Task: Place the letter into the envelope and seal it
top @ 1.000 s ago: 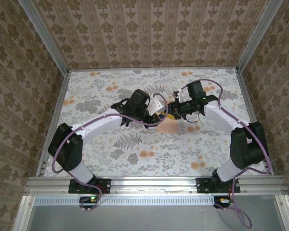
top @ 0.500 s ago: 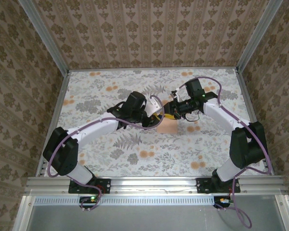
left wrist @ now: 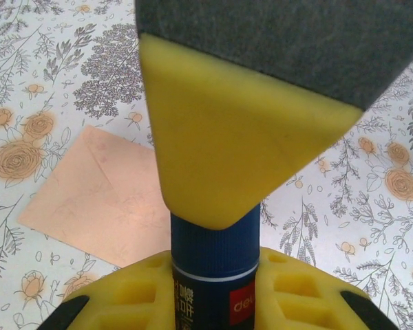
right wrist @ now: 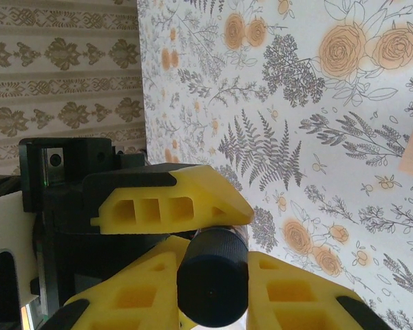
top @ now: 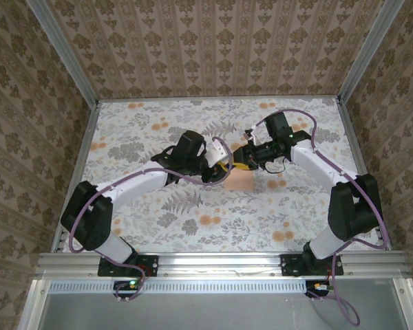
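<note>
Mid-table, two arms meet tip to tip over the floral table [top: 158, 227]. The left gripper [left wrist: 213, 237] has its yellow jaws closed narrow on a blue glue stick [left wrist: 213, 285], one jaw on each side of the barrel. The red-and-white print on the barrel is too small to read in full. The right gripper [right wrist: 213, 285] is clamped from both sides on the stick's dark round cap [right wrist: 212, 268], jaws only a little apart w/ the cap wedged btwn them. In the right wrist view one yellow finger [right wrist: 193, 185] of the left gripper sits just above the cap. The envelope [top: 239, 181], plain peach paper, lies flat on the table near ctr, right below where the grippers meet; from overhead they cover its far edge. The left wrist view puts it up and left of the stick, faint creases showing, apart from both grippers. Flap open or closed: can't tell.
</note>
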Motion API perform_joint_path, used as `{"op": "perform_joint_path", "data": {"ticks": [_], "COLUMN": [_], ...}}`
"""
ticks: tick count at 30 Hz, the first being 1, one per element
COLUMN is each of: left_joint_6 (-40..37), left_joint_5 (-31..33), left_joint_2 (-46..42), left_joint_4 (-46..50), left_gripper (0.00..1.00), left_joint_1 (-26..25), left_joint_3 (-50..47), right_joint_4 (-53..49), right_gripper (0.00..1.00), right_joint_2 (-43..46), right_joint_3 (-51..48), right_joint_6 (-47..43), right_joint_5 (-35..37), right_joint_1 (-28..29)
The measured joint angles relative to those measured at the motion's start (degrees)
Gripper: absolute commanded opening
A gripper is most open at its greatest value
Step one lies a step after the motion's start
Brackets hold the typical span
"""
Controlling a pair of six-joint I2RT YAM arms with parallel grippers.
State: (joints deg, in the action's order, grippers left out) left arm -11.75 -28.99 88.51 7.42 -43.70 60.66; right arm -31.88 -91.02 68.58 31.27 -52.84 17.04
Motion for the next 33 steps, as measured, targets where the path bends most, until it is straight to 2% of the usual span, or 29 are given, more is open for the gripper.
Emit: {"op": "perform_joint_path", "data": {"ticks": [18, 33], "left_joint_6": [-0.94, -0.92], "left_joint_5": [-0.13, -0.63], "left_joint_2": [2.95, 2.78], "left_joint_4": [2.86, 1.33], "left_gripper": [0.00, 0.00], "left_joint_1": [0.37, 0.76], "left_joint_3": [2.23, 1.20], "right_joint_4": [6.05, 3.69], "right_gripper": [0.14, 0.17], "right_joint_2": [0.35, 0.33], "right_joint_3": [-3.45, -2.14], "right_joint_6": [3.48, 1.86], "right_joint_5": [2.40, 3.26], "right_joint_1": [0.74, 0.70]}}
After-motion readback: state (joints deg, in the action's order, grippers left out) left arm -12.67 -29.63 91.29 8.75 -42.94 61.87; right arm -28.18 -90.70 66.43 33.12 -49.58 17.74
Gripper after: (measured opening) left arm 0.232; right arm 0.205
